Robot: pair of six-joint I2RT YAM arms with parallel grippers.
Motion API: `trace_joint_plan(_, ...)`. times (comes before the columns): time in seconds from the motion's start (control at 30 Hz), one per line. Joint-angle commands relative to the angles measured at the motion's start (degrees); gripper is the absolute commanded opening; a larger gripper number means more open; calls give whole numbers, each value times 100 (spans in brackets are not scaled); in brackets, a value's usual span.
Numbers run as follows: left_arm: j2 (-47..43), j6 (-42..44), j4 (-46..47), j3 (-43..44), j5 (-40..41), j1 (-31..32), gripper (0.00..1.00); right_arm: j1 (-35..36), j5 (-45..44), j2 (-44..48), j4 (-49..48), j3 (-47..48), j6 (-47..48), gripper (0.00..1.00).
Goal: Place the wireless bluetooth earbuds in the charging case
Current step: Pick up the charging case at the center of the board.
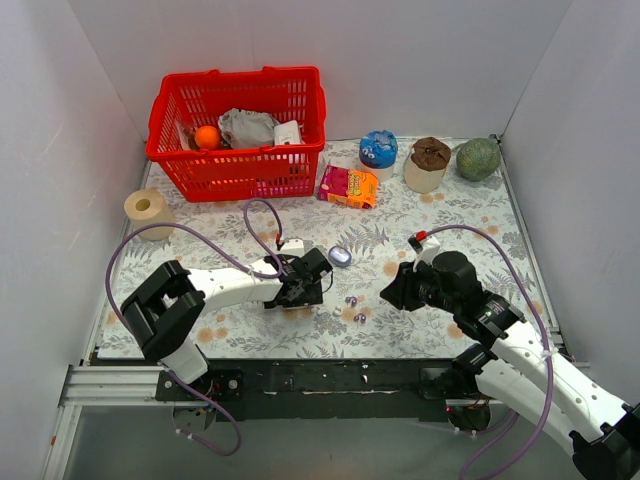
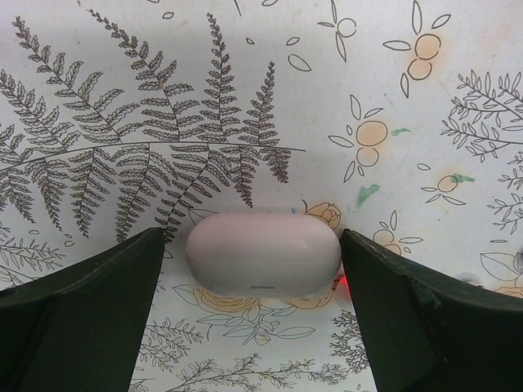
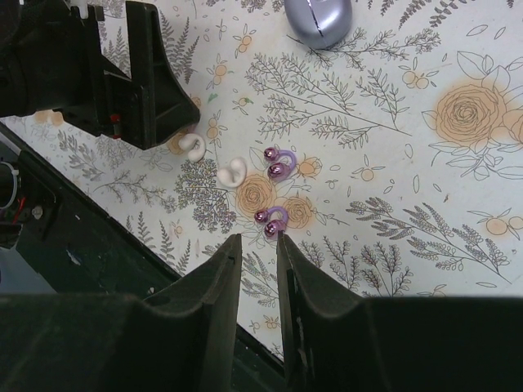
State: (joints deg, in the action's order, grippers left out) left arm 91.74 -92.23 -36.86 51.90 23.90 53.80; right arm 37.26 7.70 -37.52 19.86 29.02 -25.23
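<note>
Left wrist view: your left tool (image 2: 252,231) gapes around white capsule (image 2: 263,253), not charging case (image 1: 340,256) at its 2 o'clock; you risk grabbing the wrong thing. Right tool (image 3: 257,238) narrowly parted, empty; purple earbuds (image 3: 271,219) at its 12 o'clock may skid.

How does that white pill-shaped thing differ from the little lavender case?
Colour: the white capsule is off-white, the lavender case pale purple-blue. Shape: the capsule is a long rounded pill, the case more a pebble. Place: the capsule lies between the left arm's open fingers, touching neither; the case lies apart with nothing around it. Both look closed and rest on the flowered tablecloth.
</note>
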Motion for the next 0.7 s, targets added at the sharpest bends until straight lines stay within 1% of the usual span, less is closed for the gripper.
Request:
trace_joint_plan(0.0, 72, 20, 74, -136, -8, 78, 85, 27, -50, 87, -26, -36, 27, 32)
trace_joint_plan(0.2, 89, -164, 74, -259, -43, 166, 81, 27, -59, 78, -43, -45, 27, 32)
trace_joint_plan(0.43, 54, -217, 100, -409, -26, 210, 69, 27, -59, 113, -17, -54, 27, 32)
trace_joint_plan(0.47, 19, -217, 109, -417, -17, 210, 65, 27, -59, 113, -8, -54, 36, 32)
trace_joint_plan(0.53, 1, -208, 126, -461, -8, 210, 61, 27, -59, 113, -8, -45, 27, 32)
trace_joint_plan(0.57, -25, -199, 127, -470, 9, 210, 57, 27, -59, 122, 1, -36, 36, 32)
trace_joint_plan(0.6, -25, -199, 135, -488, 27, 210, 49, 27, -67, 113, 9, -28, 36, 32)
trace_joint_plan(0.67, -95, -208, 135, -523, 149, 210, 40, 27, -67, 122, 27, 25, 36, 32)
